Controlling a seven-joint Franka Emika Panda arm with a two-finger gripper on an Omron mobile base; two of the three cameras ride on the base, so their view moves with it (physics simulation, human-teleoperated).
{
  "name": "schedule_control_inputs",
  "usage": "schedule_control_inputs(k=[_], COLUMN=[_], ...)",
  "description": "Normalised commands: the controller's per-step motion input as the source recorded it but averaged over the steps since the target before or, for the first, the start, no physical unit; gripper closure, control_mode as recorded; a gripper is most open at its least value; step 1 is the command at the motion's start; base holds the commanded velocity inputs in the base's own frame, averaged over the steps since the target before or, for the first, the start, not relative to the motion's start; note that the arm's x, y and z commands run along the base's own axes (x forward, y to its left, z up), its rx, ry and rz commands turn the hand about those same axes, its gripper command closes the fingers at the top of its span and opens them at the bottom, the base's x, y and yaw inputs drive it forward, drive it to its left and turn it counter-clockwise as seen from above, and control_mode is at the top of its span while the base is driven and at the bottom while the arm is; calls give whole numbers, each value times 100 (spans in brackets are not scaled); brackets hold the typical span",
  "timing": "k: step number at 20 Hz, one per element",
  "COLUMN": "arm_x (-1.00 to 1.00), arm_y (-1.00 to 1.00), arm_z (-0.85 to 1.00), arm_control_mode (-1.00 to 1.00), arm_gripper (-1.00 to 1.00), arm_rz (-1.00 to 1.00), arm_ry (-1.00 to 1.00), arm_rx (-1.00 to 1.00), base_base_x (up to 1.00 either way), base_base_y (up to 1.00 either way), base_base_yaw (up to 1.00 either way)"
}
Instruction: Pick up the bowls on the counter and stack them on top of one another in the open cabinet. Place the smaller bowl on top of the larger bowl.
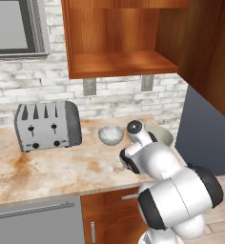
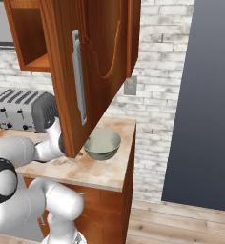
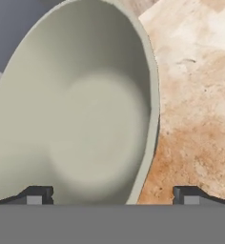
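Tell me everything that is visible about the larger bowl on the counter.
The larger bowl is wide, deep and round, with a smooth pale grey-green inside and a thin rim; it looks ceramic and is empty. It stands upright on the marble-look counter, near its right end, to the right of the smaller bowl and apart from it. In the hand view its rim runs between the open gripper's fingertips, one tip over the inside and one outside; contact cannot be told. In the left base view the arm hides most of it.
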Motion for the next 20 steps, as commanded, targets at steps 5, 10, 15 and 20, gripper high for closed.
schedule_control_inputs(k=[5, 10, 15, 20], arm_x=[10, 3, 1, -14], arm_y=[0, 5, 5, -2], arm_z=[-23, -34, -37, -34], arm_control_mode=[-100, -100, -100, -100], arm_gripper=[-100, -100, 100, 100], arm_rz=[-4, -4, -5, -7], arm_ry=[0, 0, 0, 0], arm_rx=[1, 1, 1, 2], base_base_x=[0, 0, 0, 0], base_base_y=[0, 0, 0, 0], base_base_yaw=[0, 0, 0, 0])
